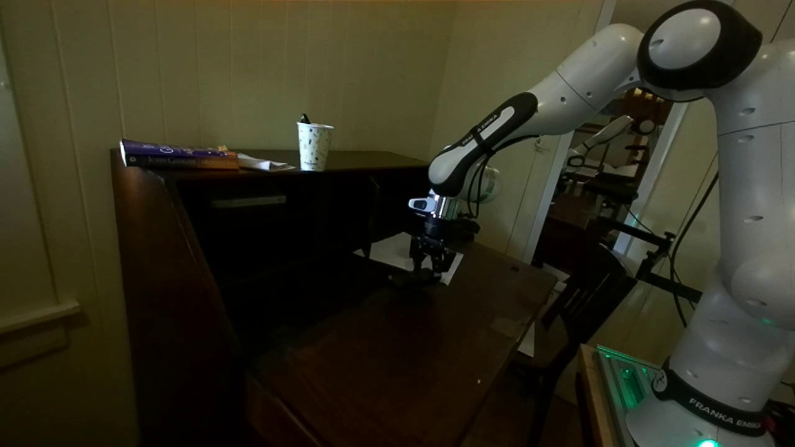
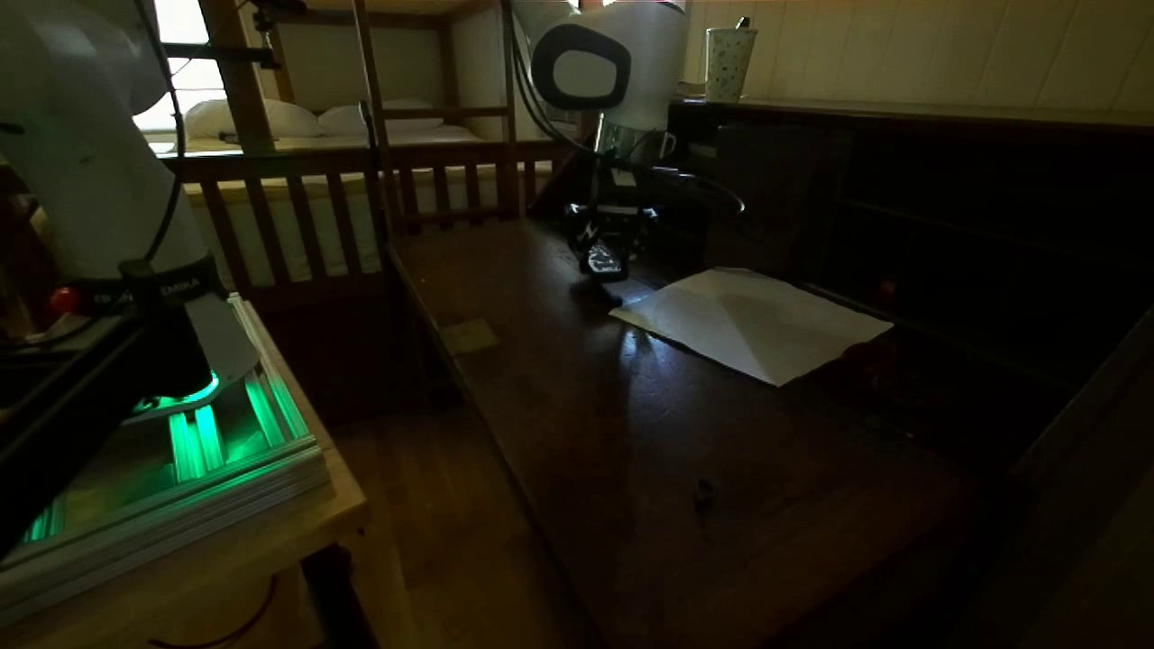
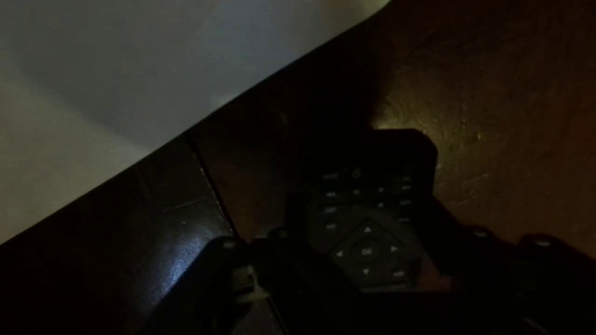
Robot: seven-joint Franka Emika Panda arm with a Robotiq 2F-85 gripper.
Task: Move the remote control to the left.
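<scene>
Remote control (image 3: 368,211): in the wrist view, right of centre and low in the frame, dark, its face turned to the camera, arrow keys around an OK key; whether it touches the scuffed brown desk (image 3: 517,116), I can't tell.
Gripper (image 3: 364,209): along the bottom of the same frame, fingers (image 3: 447,242) standing apart, one on either side of the remote control; whether they press against it, it's too dark for me to say.
Sheet of paper (image 3: 130,70): white, across the upper left, apart from the remote control.
Arm (image 1: 559,93): in an exterior view, it extends from the right edge, the gripper pointing down just right of centre, a dark oblong at its fingers, paper showing behind.
Cup (image 1: 315,149): white, speckled, upright on top of the desk, upper left of centre, something dark poking out.
Books (image 1: 180,156): stacked flat at the upper left, a loose white scrap (image 1: 264,163) just beside them.
Bed (image 2: 415,137): in an exterior view, upper left, pale pillows (image 2: 252,119) on it.
Stand (image 2: 288,518): lower left of that frame, lit green; the gripper hangs at upper centre, left of the paper, with the remote control too dark to make out.
</scene>
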